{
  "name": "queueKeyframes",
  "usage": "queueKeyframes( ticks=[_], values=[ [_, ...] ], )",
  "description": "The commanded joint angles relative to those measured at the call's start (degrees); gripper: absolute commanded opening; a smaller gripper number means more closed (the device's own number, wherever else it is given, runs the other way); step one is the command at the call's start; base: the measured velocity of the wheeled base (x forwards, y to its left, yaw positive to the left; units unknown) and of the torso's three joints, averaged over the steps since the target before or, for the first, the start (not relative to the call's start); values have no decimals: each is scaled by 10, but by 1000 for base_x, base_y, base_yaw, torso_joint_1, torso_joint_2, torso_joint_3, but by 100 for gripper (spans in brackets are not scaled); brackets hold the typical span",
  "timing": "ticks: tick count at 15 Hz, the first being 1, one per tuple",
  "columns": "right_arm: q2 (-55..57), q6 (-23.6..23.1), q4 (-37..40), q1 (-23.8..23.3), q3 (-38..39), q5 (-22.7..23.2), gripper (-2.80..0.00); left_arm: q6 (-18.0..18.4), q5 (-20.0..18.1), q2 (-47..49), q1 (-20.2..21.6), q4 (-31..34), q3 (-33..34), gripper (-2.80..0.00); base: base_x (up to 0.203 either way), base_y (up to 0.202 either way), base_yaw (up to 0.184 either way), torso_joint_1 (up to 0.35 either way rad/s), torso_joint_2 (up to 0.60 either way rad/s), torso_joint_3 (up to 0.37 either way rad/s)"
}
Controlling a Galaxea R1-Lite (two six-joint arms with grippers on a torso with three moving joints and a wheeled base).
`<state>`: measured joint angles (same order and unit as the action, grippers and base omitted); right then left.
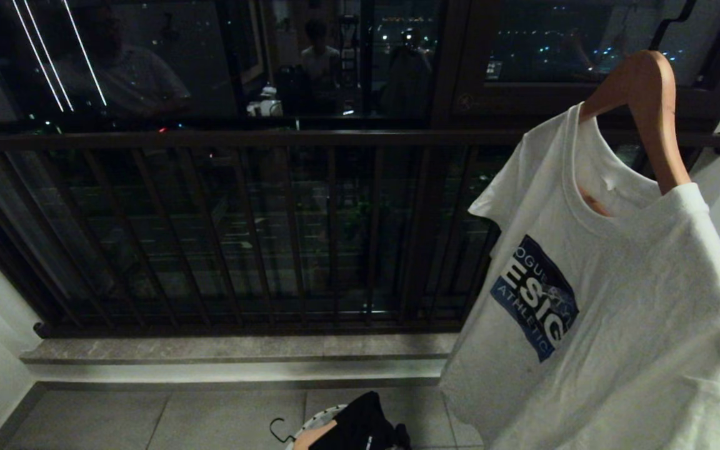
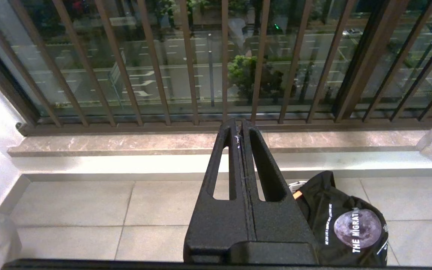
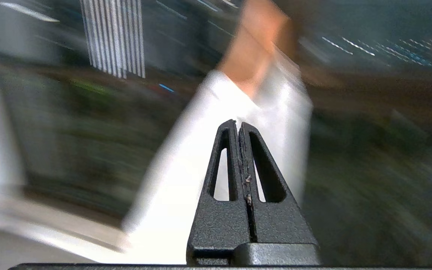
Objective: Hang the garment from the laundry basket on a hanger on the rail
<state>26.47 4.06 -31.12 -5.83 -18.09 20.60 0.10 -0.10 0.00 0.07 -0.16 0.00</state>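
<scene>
A white T-shirt with a blue print [image 1: 616, 300] hangs tilted on a wooden hanger [image 1: 647, 106] at the right, in front of the dark rail [image 1: 272, 139]. The hanger's hook is visible, but what carries it is hidden. The laundry basket [image 1: 322, 415] shows at the bottom edge of the head view, with a black garment [image 1: 363, 425] in it. My left gripper [image 2: 240, 122] is shut on nothing and points at the window sill; the black garment [image 2: 347, 225] lies beside it. My right gripper [image 3: 237, 123] is shut and empty, short of the blurred white shirt [image 3: 186, 157]. Neither gripper shows in the head view.
Dark vertical bars [image 1: 254, 237] run below the rail in front of the window. A stone sill [image 1: 229, 348] edges the tiled floor [image 1: 147, 419]. A second wooden hanger [image 1: 313, 435] with a black hook lies in the basket. White walls close in on both sides.
</scene>
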Motion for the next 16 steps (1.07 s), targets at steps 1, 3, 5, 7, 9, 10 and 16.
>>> queueKeyframes(
  ticks=[1, 3, 5, 7, 9, 10, 16],
  values=[
    [-51, -36, 55, 29, 32, -114, -280, 0, 0, 0, 0, 0, 1, -280, 0, 0, 0, 0, 0, 0],
    [-82, -58, 83, 45, 89, -147, -280, 0, 0, 0, 0, 0, 1, -280, 0, 0, 0, 0, 0, 0],
    [-106, -71, 93, 49, 135, -160, -280, 0, 0, 0, 0, 0, 1, -280, 0, 0, 0, 0, 0, 0],
    [-141, -73, 105, 49, 176, -161, -280, 0, 0, 0, 0, 0, 1, -280, 0, 0, 0, 0, 0, 0],
    [-196, -74, 173, 50, 181, -166, -280, 0, 0, 0, 0, 0, 1, -280, 0, 0, 0, 0, 0, 0],
    [-225, -74, 213, 50, 181, -171, -280, 0, 0, 0, 0, 0, 1, -280, 0, 0, 0, 0, 0, 0],
    [-265, -70, 312, 50, 181, -197, -280, 0, 0, 0, 0, 0, 1, -280, 0, 0, 0, 0, 0, 0]
  ],
)
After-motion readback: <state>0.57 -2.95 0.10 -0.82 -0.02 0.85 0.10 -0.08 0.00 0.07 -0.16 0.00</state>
